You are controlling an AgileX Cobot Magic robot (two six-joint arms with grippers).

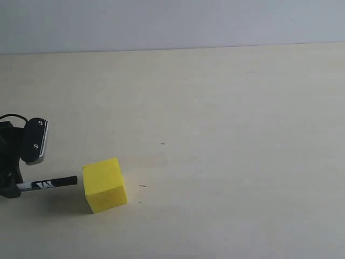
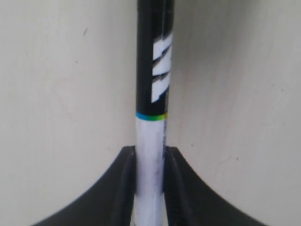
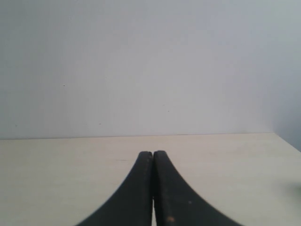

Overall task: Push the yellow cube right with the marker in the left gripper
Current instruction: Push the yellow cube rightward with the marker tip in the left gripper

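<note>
The yellow cube [image 1: 104, 185] sits on the pale table near the front left. At the far left edge, my left gripper [image 1: 12, 188] is shut on the marker [image 1: 48, 184], which lies level and points right, its black end just short of the cube's left face. In the left wrist view the left gripper [image 2: 150, 157] clamps the white barrel of the marker [image 2: 154, 80], with the black half running away from the jaws; the cube is out of that view. My right gripper [image 3: 153, 155] is shut with nothing in it, and it does not appear in the exterior view.
The pale table [image 1: 226, 135] stretches right and back from the cube to a grey wall [image 1: 172, 21]. A small dark mark [image 1: 143, 186] lies just right of the cube.
</note>
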